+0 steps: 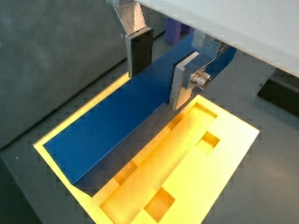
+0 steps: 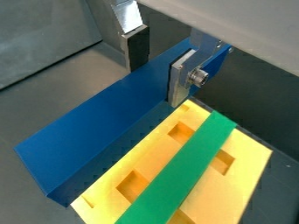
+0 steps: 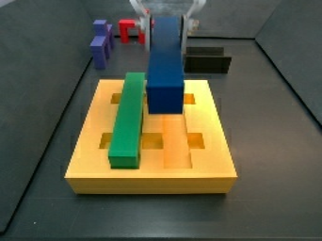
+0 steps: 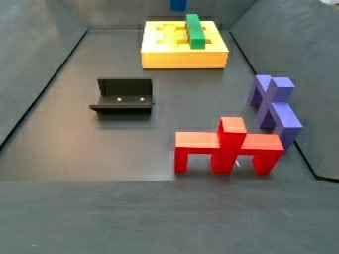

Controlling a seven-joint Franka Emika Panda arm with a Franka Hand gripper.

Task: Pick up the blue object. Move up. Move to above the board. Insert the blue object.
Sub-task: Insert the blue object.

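— Between the silver fingers (image 1: 184, 80), what is there?

— The blue object (image 1: 131, 122). In both wrist views the gripper (image 2: 156, 54) is clamped around its middle, one plate on each broad face, and the bar is held about level over the board (image 1: 229, 140).

— Do the side views add anything?

— In a side view the bar (image 3: 165, 64) lies level between the fingers (image 3: 167, 11), clear above the board. The green bar (image 3: 127, 119) lies in the board. A wrist view shows that green bar (image 2: 191, 172); the other wrist picture does not.

— And farther from the gripper?

— Well apart from it: one fixture (image 4: 123, 96), one violet-blue stepped block (image 4: 275, 101), one red block (image 4: 228, 148). There is one blue bar, one green bar, one board (image 4: 184, 56).

— The surroundings?

— A dark grey floor (image 4: 93, 149) with low dark walls around it.
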